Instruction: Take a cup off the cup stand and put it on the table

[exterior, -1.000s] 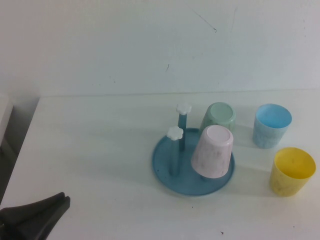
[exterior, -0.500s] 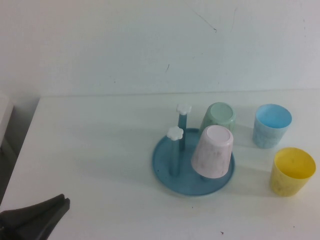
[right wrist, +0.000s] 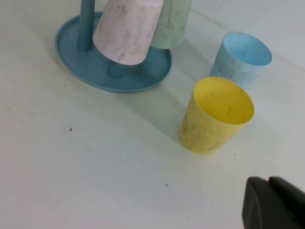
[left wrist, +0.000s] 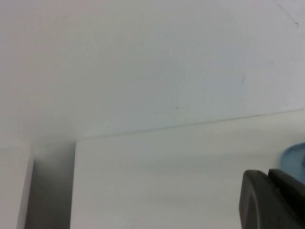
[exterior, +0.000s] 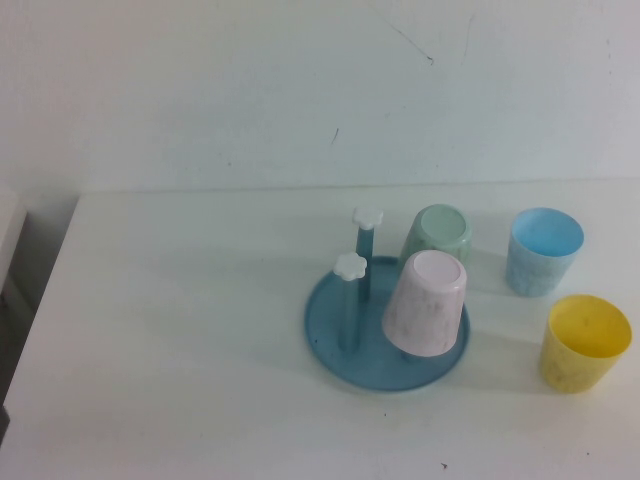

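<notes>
The light blue cup (exterior: 545,250) stands upright on the white table (exterior: 180,300), to the right of the cup stand (exterior: 325,325); the right wrist view shows the cup (right wrist: 240,59) too. Two bare pegs with white knobs (exterior: 368,217) rise from the stand. A pink cup (exterior: 427,302) and a pale green cup (exterior: 437,235) sit upside down on other pegs. Neither gripper appears in the high view. My left gripper (left wrist: 269,179) is shut and empty, left of the stand's rim (left wrist: 295,160). My right gripper (right wrist: 269,183) is shut and empty, on the near side of the yellow cup.
A yellow cup (exterior: 583,342) stands upright on the table in front of the light blue one, seen close in the right wrist view (right wrist: 217,114). The table's left edge (exterior: 50,290) drops to a dark gap. A white wall rises behind the table.
The left gripper, seen at the lower left corner of the high view before, has pulled back out of that view. The cups and stand have not moved.
</notes>
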